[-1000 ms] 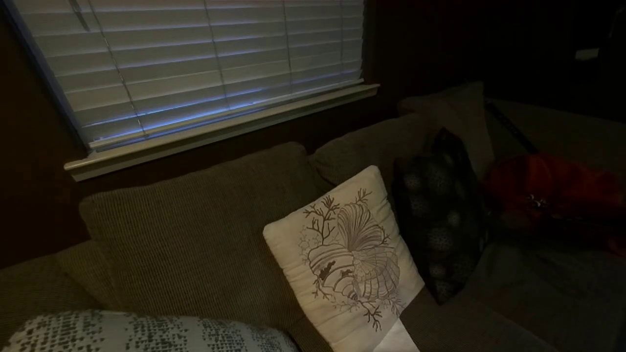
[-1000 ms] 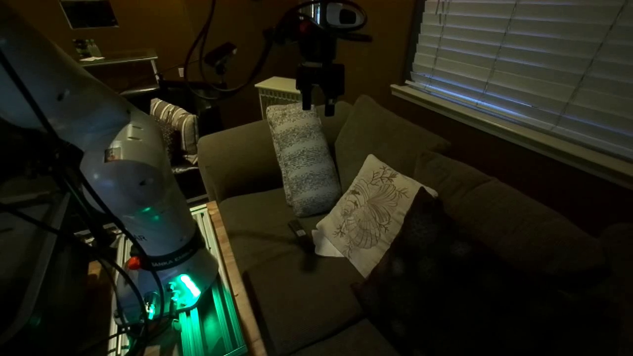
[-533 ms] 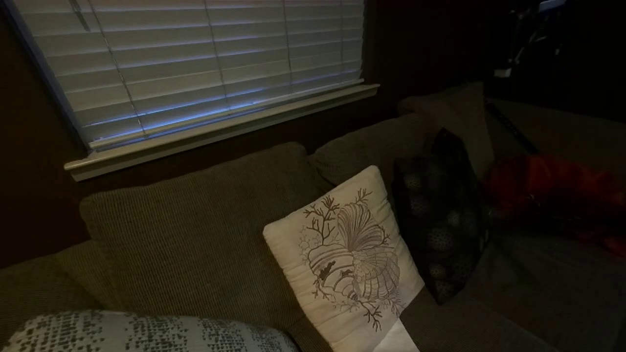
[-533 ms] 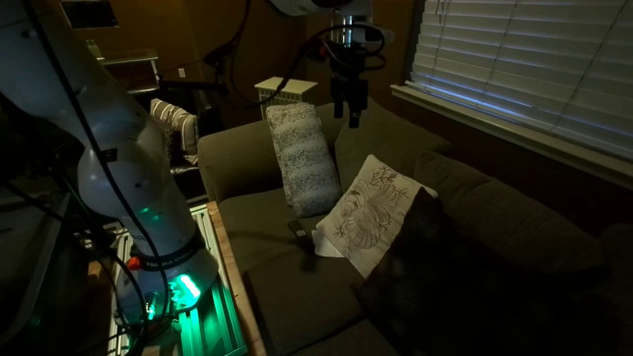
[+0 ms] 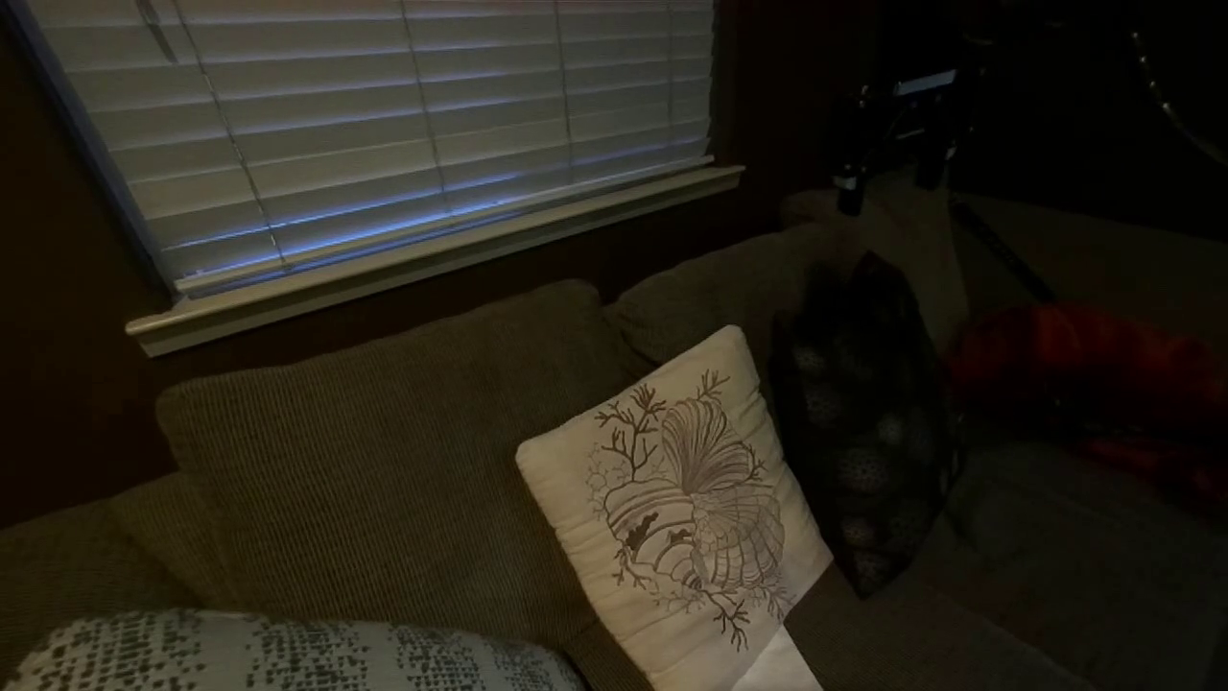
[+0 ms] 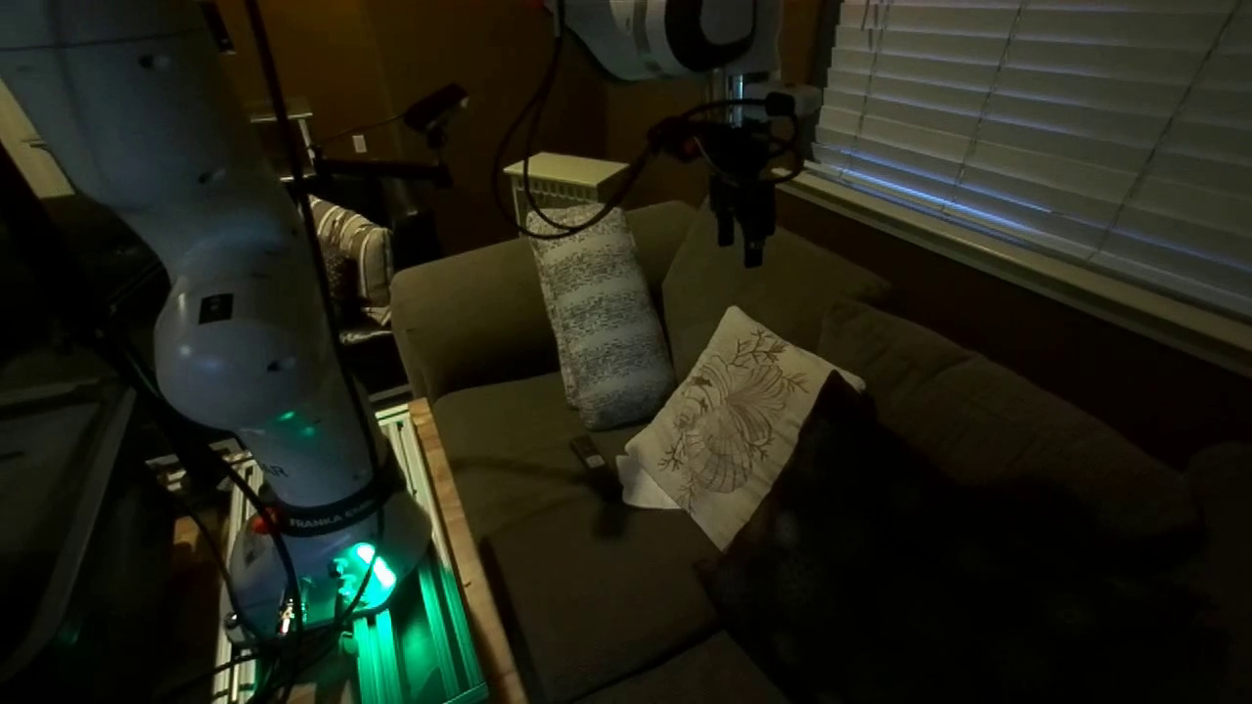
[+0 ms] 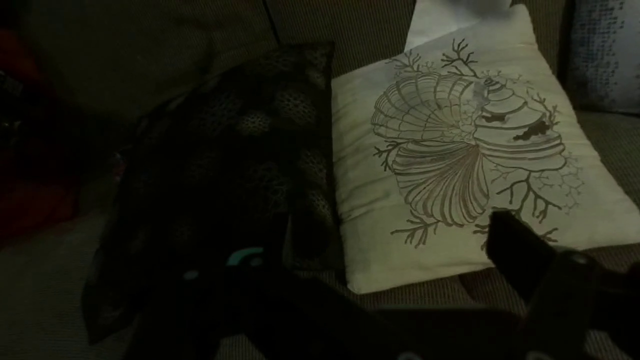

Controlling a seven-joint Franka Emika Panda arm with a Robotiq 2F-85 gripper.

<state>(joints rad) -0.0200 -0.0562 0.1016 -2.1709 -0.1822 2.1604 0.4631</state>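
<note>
Currently gripper (image 5: 889, 190) hangs in the air above the sofa (image 6: 499, 420), fingers (image 5: 850, 197) pointing down. Fingertips stand apart with a gap between them, as read from both exterior views and the wrist view.

Nearest items, per wrist view: cream seashell-print throw pillow (image 7: 450, 145) and dark throw pillow (image 7: 255, 125) with pale speckled rounds, side by side; whether their edges touch, cannot tell. Gripper is above and apart from both. Cream pillow is tilted, leaning toward the back cushions (image 5: 384, 461).

White flat piece (image 6: 648, 486) shows at its lower corner; paper or cloth, cannot tell. Black remote control (image 6: 588, 453) lies on the seat near that corner. Grey-and-white patterned pillow (image 6: 602, 323) leans beside the armrest (image 6: 479, 303). Red fabric (image 5: 1084, 355) lies past the dark pillow, detail lost in shadow. White blinds (image 5: 384, 115) hang behind the sofa. Robot base (image 6: 333, 557) glows green at one side.
</note>
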